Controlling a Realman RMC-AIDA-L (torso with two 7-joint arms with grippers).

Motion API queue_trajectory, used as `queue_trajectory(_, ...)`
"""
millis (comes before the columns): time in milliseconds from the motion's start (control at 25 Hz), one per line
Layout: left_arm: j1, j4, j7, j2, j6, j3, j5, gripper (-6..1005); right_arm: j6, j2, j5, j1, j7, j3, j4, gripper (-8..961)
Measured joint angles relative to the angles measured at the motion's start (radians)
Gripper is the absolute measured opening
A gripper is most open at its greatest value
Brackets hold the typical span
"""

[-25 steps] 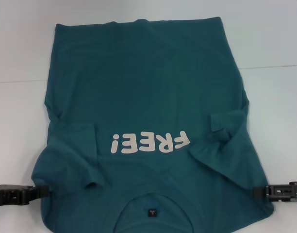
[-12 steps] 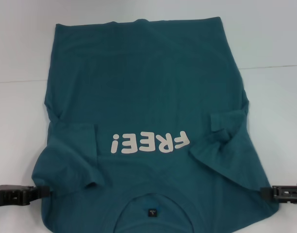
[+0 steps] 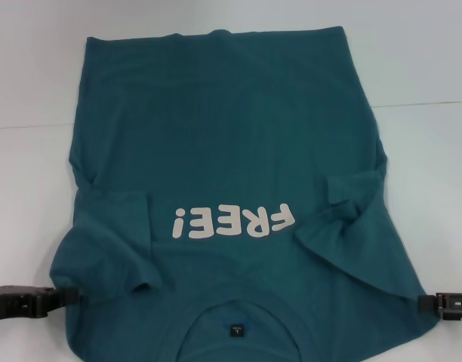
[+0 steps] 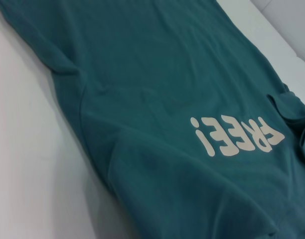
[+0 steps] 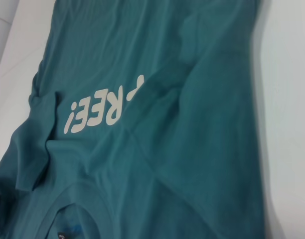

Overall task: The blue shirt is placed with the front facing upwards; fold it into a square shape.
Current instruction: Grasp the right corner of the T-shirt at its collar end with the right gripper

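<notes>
The blue shirt (image 3: 223, 136) lies flat on the white table, front up, collar and dark label (image 3: 235, 329) nearest me. The pale "FREE!" lettering (image 3: 232, 222) reads upside down. Both short sleeves are folded in onto the body, one on the left (image 3: 114, 241) and one on the right (image 3: 352, 226). My left gripper (image 3: 67, 297) sits low at the shirt's left shoulder edge. My right gripper (image 3: 423, 304) is at the far right edge, its fingertips on the right shoulder edge. The shirt also fills the left wrist view (image 4: 157, 74) and the right wrist view (image 5: 192, 124).
The white table (image 3: 427, 60) shows bare around the shirt, with a thin seam line (image 3: 431, 103) running across it behind the shirt's middle.
My right gripper has drawn back to the right, pulling the shirt's right shoulder with it, and is now partly out of view. The left gripper and the rest of the shirt have not moved.
</notes>
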Motion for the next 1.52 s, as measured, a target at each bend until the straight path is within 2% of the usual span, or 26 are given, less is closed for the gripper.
queue_trajectory(640, 0.0, 0.0, 0.003, 0.0, 0.0, 0.0, -0.008, 7, 0.001, 0.023, -0.043, 0.048, 0.004, -0.008, 0.006, 936)
queue_trajectory(1000, -0.001, 0.0, 0.003, 0.0, -0.009, -0.002, -0.008, 7, -0.041, 0.027, -0.019, 0.068, -0.002, -0.002, 0.007, 935)
queue_trajectory(1280, -0.003, -0.002, 0.003, 0.001, -0.014, -0.002, -0.008, 7, -0.05, 0.047, -0.023, 0.1, -0.003, -0.008, 0.006, 934)
queue_trajectory(1360, -0.005, -0.011, 0.003, 0.002, -0.018, -0.002, -0.007, 7, -0.044, 0.045, -0.024, 0.097, -0.003, -0.009, 0.006, 933)
queue_trajectory(1520, -0.008, -0.022, 0.004, 0.004, -0.023, -0.002, -0.008, 7, -0.031, 0.026, -0.024, 0.069, 0.0, -0.001, 0.007, 933)
